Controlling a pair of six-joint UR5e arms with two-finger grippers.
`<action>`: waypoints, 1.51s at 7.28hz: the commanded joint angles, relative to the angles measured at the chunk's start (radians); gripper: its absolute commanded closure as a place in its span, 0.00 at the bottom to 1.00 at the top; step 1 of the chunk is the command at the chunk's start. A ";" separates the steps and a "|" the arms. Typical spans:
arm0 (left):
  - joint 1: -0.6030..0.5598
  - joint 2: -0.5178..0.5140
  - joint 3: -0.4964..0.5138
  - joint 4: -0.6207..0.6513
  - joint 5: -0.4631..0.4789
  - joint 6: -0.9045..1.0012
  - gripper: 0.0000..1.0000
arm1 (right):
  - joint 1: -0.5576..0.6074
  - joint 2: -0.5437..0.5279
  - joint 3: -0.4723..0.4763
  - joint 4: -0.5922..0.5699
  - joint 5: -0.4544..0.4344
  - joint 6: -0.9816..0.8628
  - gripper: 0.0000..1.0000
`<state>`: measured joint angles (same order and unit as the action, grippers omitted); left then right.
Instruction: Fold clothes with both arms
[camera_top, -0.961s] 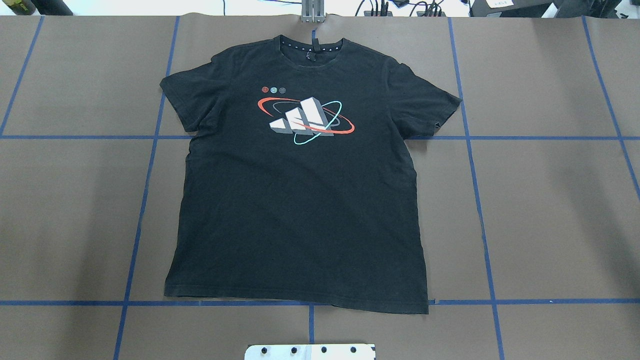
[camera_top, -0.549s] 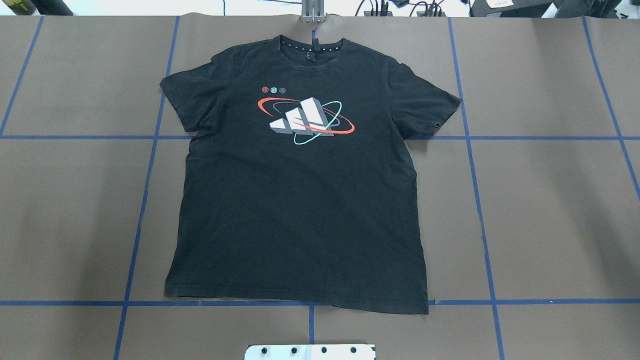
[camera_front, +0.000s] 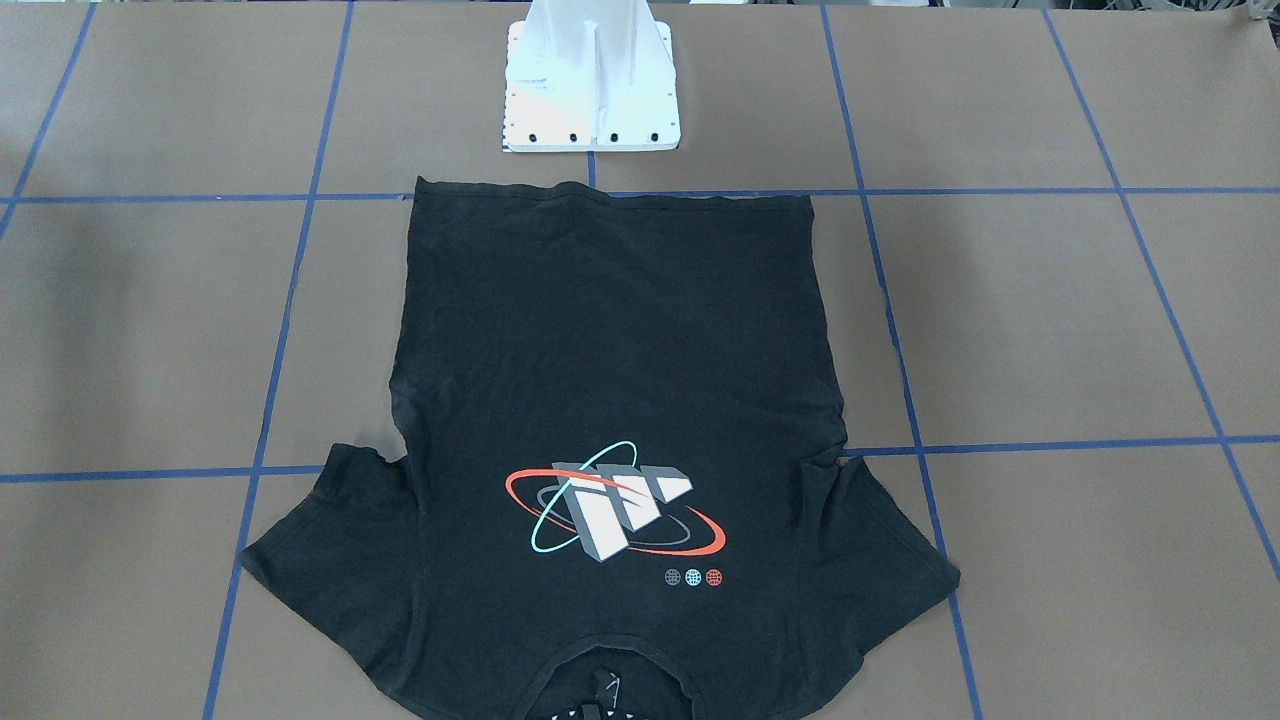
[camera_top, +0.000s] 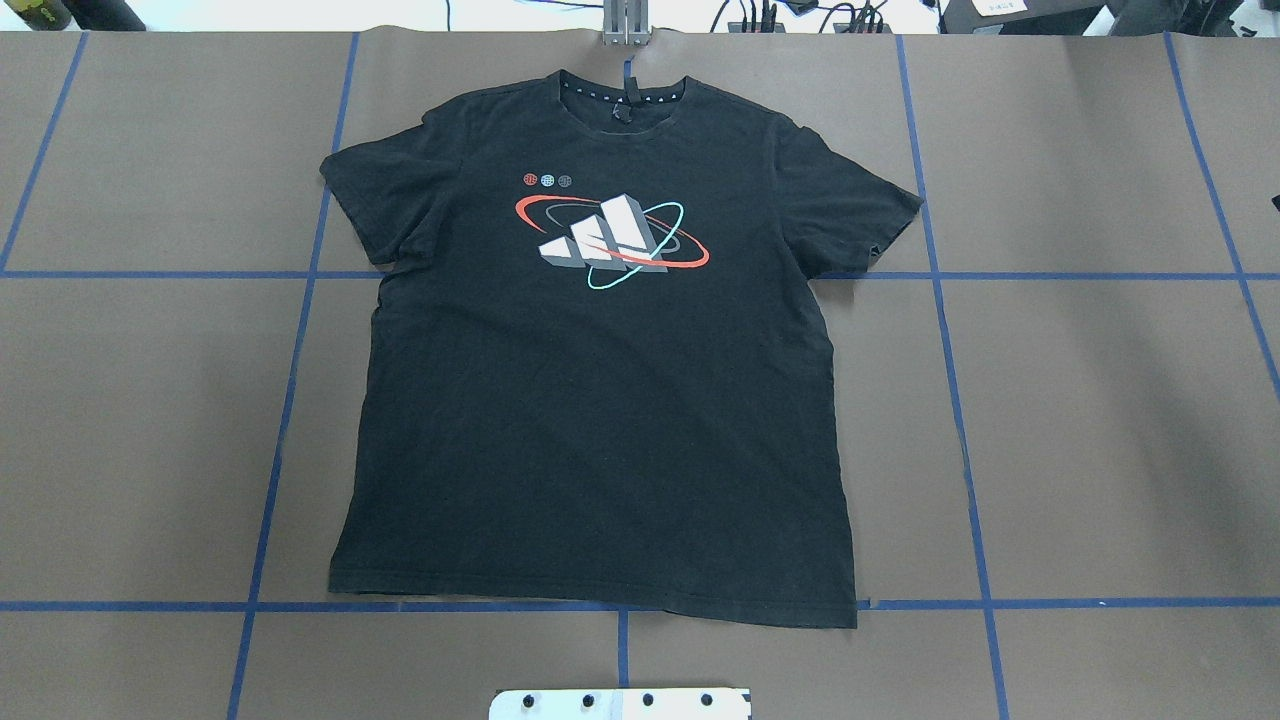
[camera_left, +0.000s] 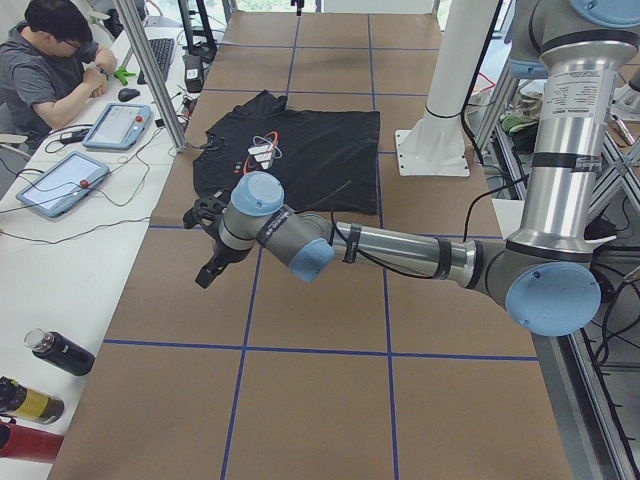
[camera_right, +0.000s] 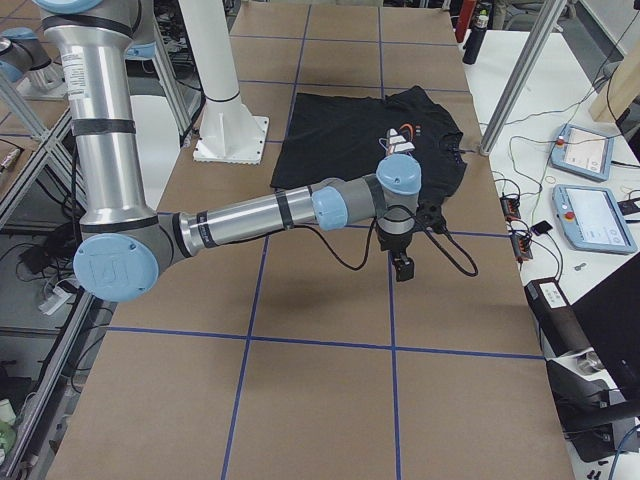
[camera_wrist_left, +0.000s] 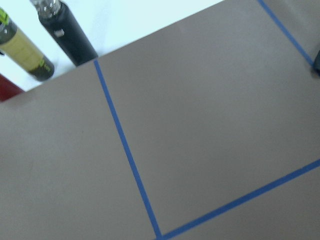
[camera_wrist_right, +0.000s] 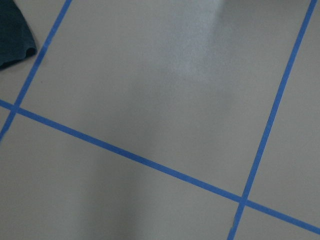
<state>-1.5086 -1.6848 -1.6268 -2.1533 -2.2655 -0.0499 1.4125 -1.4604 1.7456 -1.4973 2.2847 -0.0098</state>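
The black T-shirt (camera_top: 600, 400) lies flat and face up on the brown table, logo (camera_top: 612, 240) on the chest, collar (camera_top: 622, 92) at the far edge, hem toward the robot base. The front-facing view shows the same T-shirt (camera_front: 610, 350) spread out. My left arm reaches out low over the table to the shirt's left, and its gripper (camera_left: 210, 270) hangs above bare table; it is open. My right gripper (camera_right: 403, 268) hangs to the shirt's right, also open. A sleeve tip (camera_wrist_right: 15, 35) shows in the right wrist view.
Blue tape lines (camera_top: 640, 605) grid the table. The white pedestal base (camera_front: 592, 80) stands by the hem. Bottles (camera_wrist_left: 50, 35) stand beyond the table's left end. A person (camera_left: 50, 70) sits at a side desk with tablets (camera_left: 118, 125) and cables.
The T-shirt has not moved. A small dark tip has come into the overhead view at its right edge.
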 joint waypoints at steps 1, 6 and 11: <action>0.021 -0.059 0.001 -0.077 0.000 -0.138 0.00 | -0.054 0.055 -0.044 0.162 -0.002 0.217 0.00; 0.202 -0.055 0.016 -0.272 0.003 -0.235 0.00 | -0.338 0.285 -0.211 0.361 -0.167 0.757 0.00; 0.208 -0.047 0.019 -0.284 0.004 -0.235 0.00 | -0.486 0.413 -0.603 0.766 -0.352 0.942 0.07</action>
<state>-1.3019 -1.7324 -1.6078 -2.4375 -2.2615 -0.2857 0.9423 -1.0665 1.1990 -0.7641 1.9636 0.9251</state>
